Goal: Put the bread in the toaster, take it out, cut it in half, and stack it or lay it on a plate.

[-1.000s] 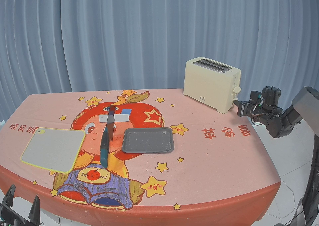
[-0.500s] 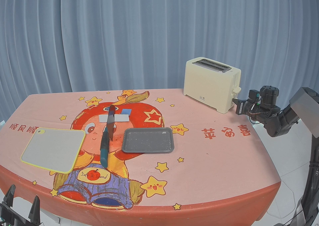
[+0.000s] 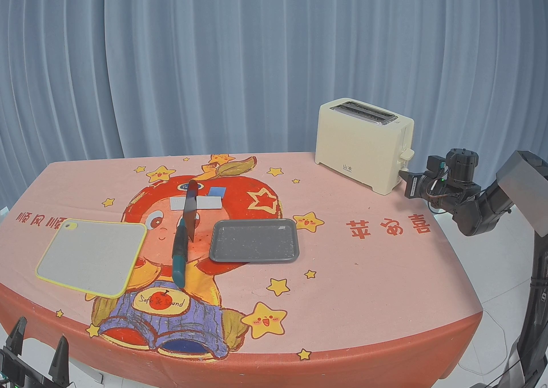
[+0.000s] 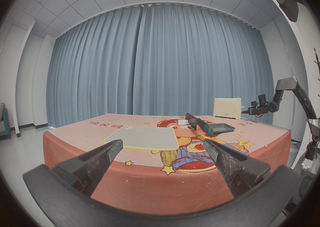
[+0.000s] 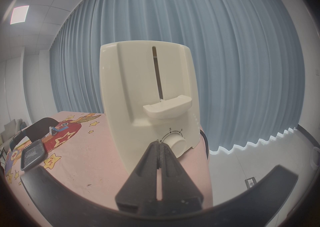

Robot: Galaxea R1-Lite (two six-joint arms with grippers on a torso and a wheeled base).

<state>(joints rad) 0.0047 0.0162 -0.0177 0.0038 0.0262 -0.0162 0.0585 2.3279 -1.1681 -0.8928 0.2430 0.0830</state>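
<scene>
The cream toaster (image 3: 362, 144) stands at the table's back right, its two top slots facing up. Its lever (image 5: 167, 106) sits low in the slot of the end face, above a round dial (image 5: 175, 141). My right gripper (image 3: 404, 175) is shut with nothing in it; its tips (image 5: 160, 144) are right at the dial, under the lever, and I cannot tell if they touch. A dark rectangular tray (image 3: 254, 225) lies mid-table. My left gripper (image 4: 162, 143) hangs open off the table's near left edge, its fingers (image 3: 59, 349) showing there.
A knife (image 3: 184, 229) with a teal handle lies between the tray and a grey, yellow-rimmed cutting board (image 3: 91, 256) on the left. A white patch (image 3: 206, 202) lies behind the knife's blade. The toaster's cord (image 5: 204, 139) runs off the table's far edge.
My right gripper has edged a little in toward the toaster's end face. Nothing else has moved.
</scene>
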